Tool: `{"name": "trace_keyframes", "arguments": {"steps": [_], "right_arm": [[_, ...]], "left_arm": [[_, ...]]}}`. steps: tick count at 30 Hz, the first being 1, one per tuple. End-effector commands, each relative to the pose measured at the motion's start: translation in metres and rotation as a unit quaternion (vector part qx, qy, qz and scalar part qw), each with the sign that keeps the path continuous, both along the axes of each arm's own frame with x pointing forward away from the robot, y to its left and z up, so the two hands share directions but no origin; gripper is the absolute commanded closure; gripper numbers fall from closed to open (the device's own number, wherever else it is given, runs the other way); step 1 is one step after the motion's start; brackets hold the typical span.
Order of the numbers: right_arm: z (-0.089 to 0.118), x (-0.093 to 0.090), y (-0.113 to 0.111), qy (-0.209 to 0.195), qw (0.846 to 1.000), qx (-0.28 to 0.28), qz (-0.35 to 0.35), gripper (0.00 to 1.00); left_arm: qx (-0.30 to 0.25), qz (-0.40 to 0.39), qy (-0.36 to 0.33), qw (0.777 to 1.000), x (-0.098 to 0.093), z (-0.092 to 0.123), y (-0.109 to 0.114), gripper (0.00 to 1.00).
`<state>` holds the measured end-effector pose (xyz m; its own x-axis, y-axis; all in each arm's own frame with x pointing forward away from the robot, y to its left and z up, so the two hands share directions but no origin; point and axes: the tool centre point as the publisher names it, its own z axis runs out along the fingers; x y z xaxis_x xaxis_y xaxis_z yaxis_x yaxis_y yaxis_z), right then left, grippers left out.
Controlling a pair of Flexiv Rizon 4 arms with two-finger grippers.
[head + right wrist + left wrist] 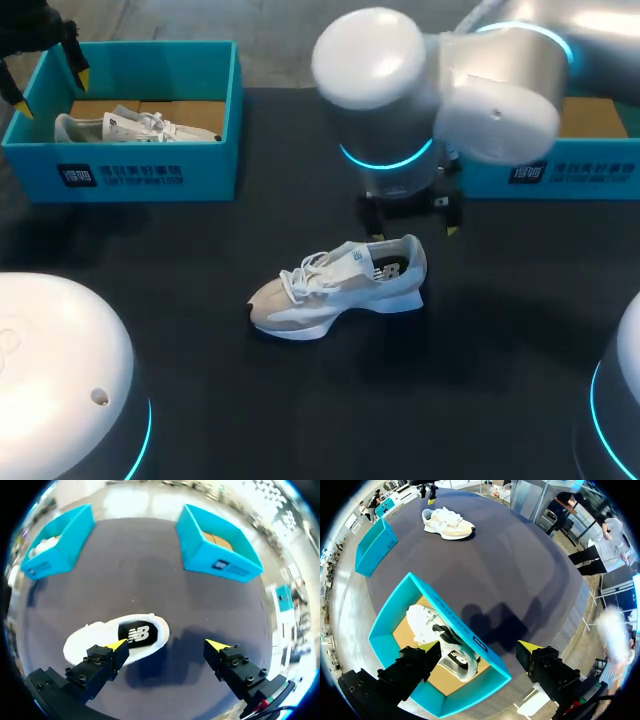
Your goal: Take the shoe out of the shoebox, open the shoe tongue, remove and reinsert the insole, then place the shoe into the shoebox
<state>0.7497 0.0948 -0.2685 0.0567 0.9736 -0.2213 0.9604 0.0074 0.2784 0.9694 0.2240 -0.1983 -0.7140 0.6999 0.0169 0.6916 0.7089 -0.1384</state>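
A white and beige sneaker [340,290] lies on its sole in the middle of the black table, toe towards my left. My right gripper [414,234] hangs open just above its heel. In the right wrist view the heel end of the sneaker [120,640] lies under and between the spread fingers of my right gripper [167,644], untouched. The right teal shoebox [560,175] stands at the back right, largely hidden by my right arm. My left gripper [482,647] is open above the left teal shoebox [470,640], which holds a second white shoe [432,630].
The left shoebox [150,175] with its shoe [130,127] stands at the back left, my left gripper [52,88] over its far left corner. The right shoebox [215,555] shows a bare cardboard floor. The bases of both arms fill the front corners.
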Motion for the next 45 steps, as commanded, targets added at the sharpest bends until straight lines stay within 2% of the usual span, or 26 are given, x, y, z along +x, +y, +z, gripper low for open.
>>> {"name": "trace_keyframes", "arguments": {"steps": [1, 3, 4, 31, 32, 33, 37, 45], "right_arm": [[0.022, -0.013, -0.016, -0.02, 0.973, 0.082, 0.214, 0.0], [0.026, -0.016, -0.018, -0.007, 0.958, 0.073, 0.279, 0.0], [0.027, -0.017, -0.021, 0.003, 0.955, 0.052, 0.294, 0.0], [0.027, -0.017, -0.021, 0.003, 0.955, 0.052, 0.294, 0.0], [0.029, -0.013, -0.023, -0.004, 0.941, 0.036, 0.337, 0.0], [0.03, -0.011, -0.024, -0.009, 0.932, 0.035, 0.362, 0.0], [0.036, 0.001, -0.036, -0.026, 0.875, 0.035, 0.482, 0.0], [0.042, 0.015, -0.058, -0.04, 0.781, 0.02, 0.623, 0.0]], "left_arm": [[0.001, 0.0, -0.001, 1.0, -0.001, 0.0, 0.0, 0.0], [0.001, 0.0, -0.001, 1.0, -0.001, 0.0, 0.0, 0.0], [0.001, 0.0, -0.001, 1.0, -0.001, 0.0, 0.0, 0.0], [0.001, 0.0, -0.001, 1.0, -0.001, 0.0, 0.0, 0.0], [0.001, 0.0, -0.001, 1.0, -0.001, 0.0, 0.0, 0.0], [0.001, 0.0, -0.001, 1.0, -0.001, 0.0, 0.0, 0.0], [0.001, 0.0, -0.001, 1.0, -0.001, 0.0, 0.0, 0.0], [0.001, 0.0, -0.001, 1.0, -0.001, 0.0, 0.0, 0.0]]}}
